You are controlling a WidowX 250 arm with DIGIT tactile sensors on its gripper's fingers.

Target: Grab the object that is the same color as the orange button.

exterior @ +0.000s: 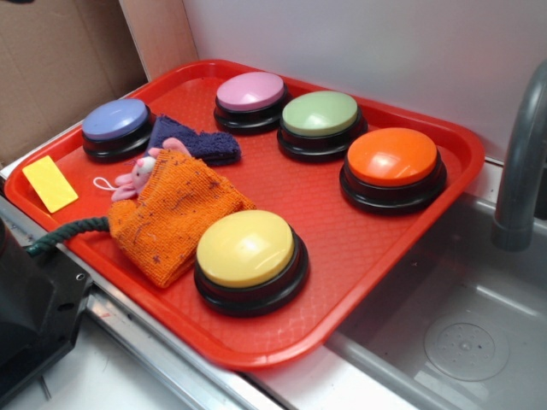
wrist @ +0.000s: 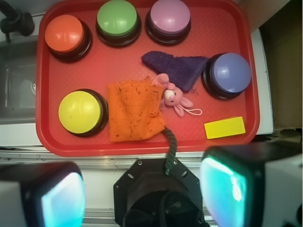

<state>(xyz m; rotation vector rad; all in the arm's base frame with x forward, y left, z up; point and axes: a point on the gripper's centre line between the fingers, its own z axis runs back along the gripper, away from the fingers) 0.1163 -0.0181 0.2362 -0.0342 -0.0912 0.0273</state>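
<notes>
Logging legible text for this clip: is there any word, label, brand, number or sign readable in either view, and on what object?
None readable in either view.
The yellow block shows a plain face, no print.
The orange button and the yellow button have bare glossy tops.
The orange cloth carries only dark specks, not letters.
The red tray has a textured surface, no marking visible.

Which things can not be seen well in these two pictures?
- Green rope: its far end goes under the orange cloth in both views.
- Pink plush toy: the exterior view shows it partly covered by the cloth.
- Gripper: wrist view shows only blurred fingers, cut by the bottom edge.
</notes>
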